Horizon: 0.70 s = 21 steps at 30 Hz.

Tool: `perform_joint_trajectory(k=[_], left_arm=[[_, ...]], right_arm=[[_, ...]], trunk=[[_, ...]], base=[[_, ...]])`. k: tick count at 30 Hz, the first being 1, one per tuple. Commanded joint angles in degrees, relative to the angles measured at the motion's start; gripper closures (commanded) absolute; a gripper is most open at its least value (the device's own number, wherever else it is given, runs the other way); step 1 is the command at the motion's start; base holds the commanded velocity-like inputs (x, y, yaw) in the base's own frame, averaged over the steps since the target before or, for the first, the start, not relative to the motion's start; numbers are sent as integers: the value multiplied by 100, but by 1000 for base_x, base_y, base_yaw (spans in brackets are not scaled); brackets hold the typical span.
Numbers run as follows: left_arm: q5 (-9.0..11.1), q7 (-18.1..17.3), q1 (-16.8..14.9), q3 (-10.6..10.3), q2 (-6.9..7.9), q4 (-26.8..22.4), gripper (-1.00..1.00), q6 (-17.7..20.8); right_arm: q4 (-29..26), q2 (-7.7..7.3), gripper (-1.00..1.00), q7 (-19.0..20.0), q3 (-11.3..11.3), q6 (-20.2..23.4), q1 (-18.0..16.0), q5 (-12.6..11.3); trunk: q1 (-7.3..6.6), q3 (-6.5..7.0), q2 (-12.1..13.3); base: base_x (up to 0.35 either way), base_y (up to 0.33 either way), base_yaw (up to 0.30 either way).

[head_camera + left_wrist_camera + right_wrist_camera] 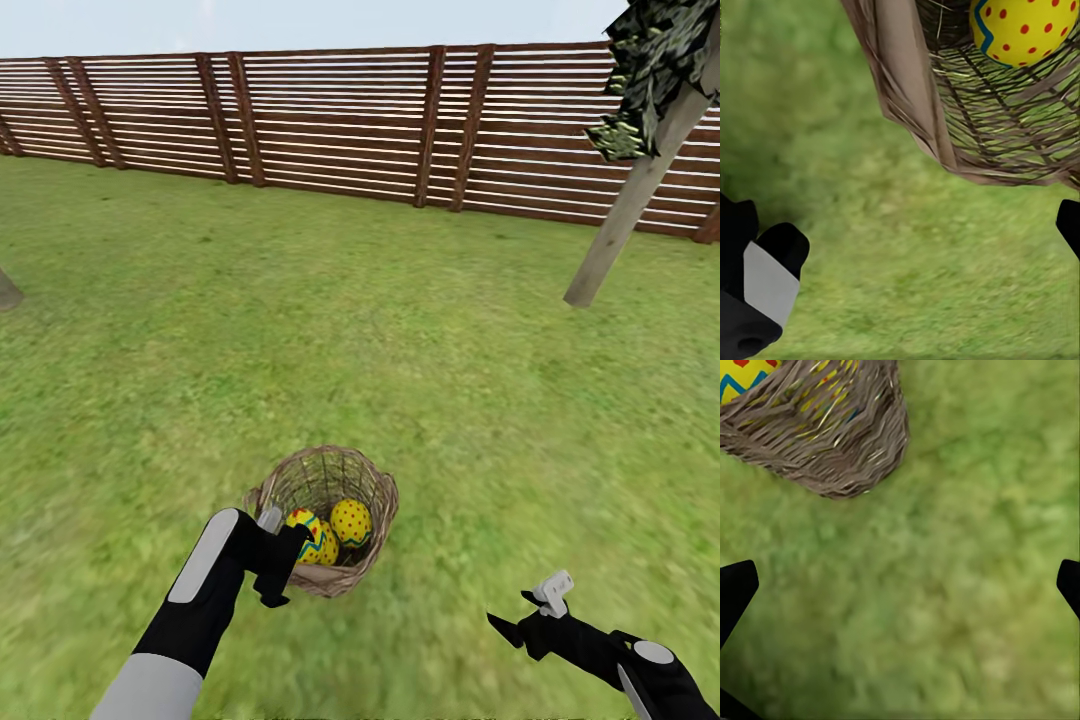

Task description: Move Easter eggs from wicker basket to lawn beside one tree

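Head view: the basket [322, 520] sits low centre on the lawn [300, 330] with 3 eggs [351, 522] visible; the left gripper [277, 560] touches its near rim, fingers' spacing unclear. The right gripper [530, 612] hangs lower right, apart. Left wrist view: an egg [1024, 30] upper right. Right wrist view: fingers [736, 589] spread wide. First pick pending; next, reach inside.

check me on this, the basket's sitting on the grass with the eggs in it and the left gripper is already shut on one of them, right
Not quite. The wicker basket does sit on the lawn with Easter eggs inside, but the left gripper holds nothing: the left wrist view shows its fingers spread wide over bare grass beside the basket.
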Motion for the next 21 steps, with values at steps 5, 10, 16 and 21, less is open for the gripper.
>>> perform_joint_trajectory(k=[5, 10, 16, 21], left_arm=[[0, 34, -2, 4, 6, -6, -100, 58], [0, 34, -1, 4, 16, 21, -100, 60], [0, 41, -1, 4, 20, 57, -100, 60], [0, 60, 1, 4, 9, 66, -100, 49]], right_arm=[[-9, 3, -100, -60, -10, 35, -3, 24], [-9, 3, -100, -94, -5, 31, -3, 24], [-17, 3, -100, -97, -5, 26, -3, 24], [-16, 3, -100, -97, -5, 26, -3, 24]], trunk=[[88, -121, -164], [88, -165, -164], [88, -179, -164], [88, -180, -164]], base=[[0, 0, 0], [47, 0, 0], [286, 0, 0], [99, 0, 0]])
